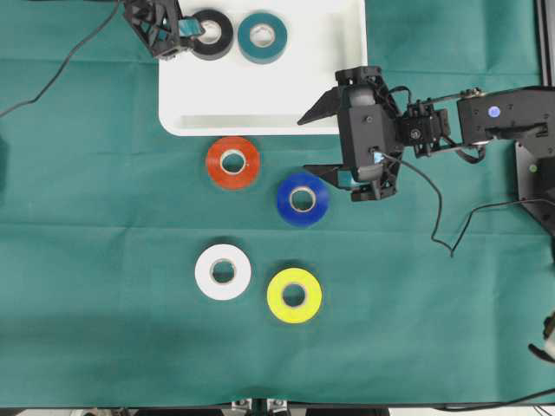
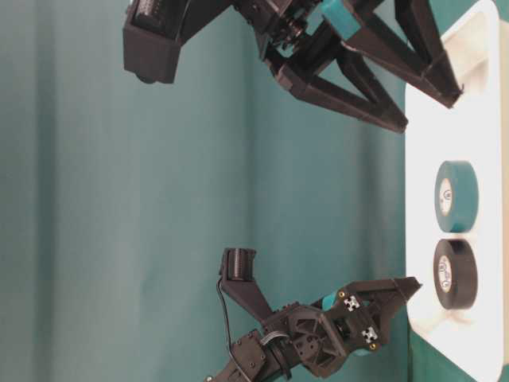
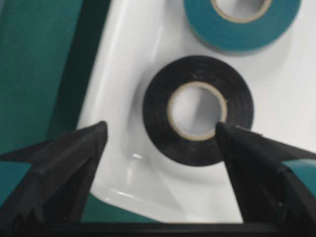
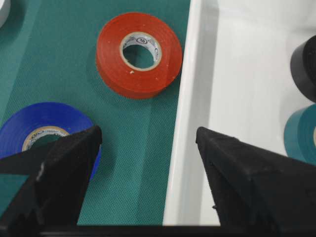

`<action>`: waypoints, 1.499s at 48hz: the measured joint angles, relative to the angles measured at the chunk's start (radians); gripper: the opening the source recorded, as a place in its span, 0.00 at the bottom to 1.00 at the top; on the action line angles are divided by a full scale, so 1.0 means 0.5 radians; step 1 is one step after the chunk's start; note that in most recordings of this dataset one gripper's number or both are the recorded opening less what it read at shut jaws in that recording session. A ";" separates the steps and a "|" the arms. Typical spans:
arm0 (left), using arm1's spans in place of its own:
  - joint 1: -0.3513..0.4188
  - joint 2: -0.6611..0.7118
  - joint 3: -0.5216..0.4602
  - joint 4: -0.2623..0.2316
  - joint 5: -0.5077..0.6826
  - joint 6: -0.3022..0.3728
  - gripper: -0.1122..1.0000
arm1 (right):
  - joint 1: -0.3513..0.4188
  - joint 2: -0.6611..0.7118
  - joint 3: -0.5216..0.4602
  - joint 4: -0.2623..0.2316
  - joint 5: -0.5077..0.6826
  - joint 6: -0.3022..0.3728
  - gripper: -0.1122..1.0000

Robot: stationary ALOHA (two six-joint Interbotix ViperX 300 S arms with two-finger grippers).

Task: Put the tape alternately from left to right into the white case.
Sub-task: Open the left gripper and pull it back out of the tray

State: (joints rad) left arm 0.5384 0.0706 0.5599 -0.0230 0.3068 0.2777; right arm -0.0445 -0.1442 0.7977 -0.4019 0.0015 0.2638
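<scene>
Left pincer (image 3: pixel 160 136) open astride black roll (image 3: pixel 198 109) in white case (image 1: pixel 312 95), teal roll (image 1: pixel 263 36) alongside.

Printing rings the red-orange roll (image 4: pixel 139 54) core and the blue roll (image 4: pixel 47 133) core — too small to read.

A glossy white plastic case (image 1: pixel 260 95) catches soft highlights along its smooth, rounded rim. Inside it, the black roll (image 3: pixel 197 109) and teal roll (image 3: pixel 242 22) of tape show a slick sheen around pale cores, apparently cardboard. The red-orange roll (image 4: pixel 139 54) and blue roll (image 4: pixel 47 133) lie on a matt green cloth (image 4: pixel 128 148) with a fine woven grain. The gripper fingers (image 4: pixel 64 168) look like matt black plastic.
</scene>
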 measured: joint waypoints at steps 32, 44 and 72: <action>-0.034 -0.061 0.037 0.000 0.000 -0.006 0.63 | 0.003 0.000 0.000 0.000 0.000 0.000 0.86; -0.199 -0.258 0.156 0.000 0.003 -0.015 0.63 | 0.003 0.000 0.000 0.000 0.003 0.000 0.86; -0.727 -0.595 0.402 -0.006 0.006 -0.080 0.63 | 0.003 0.000 0.000 0.000 0.003 0.000 0.86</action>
State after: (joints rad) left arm 0.1749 -0.2270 0.7609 -0.0261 0.3099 0.2378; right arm -0.0430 -0.1442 0.7977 -0.4019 0.0031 0.2638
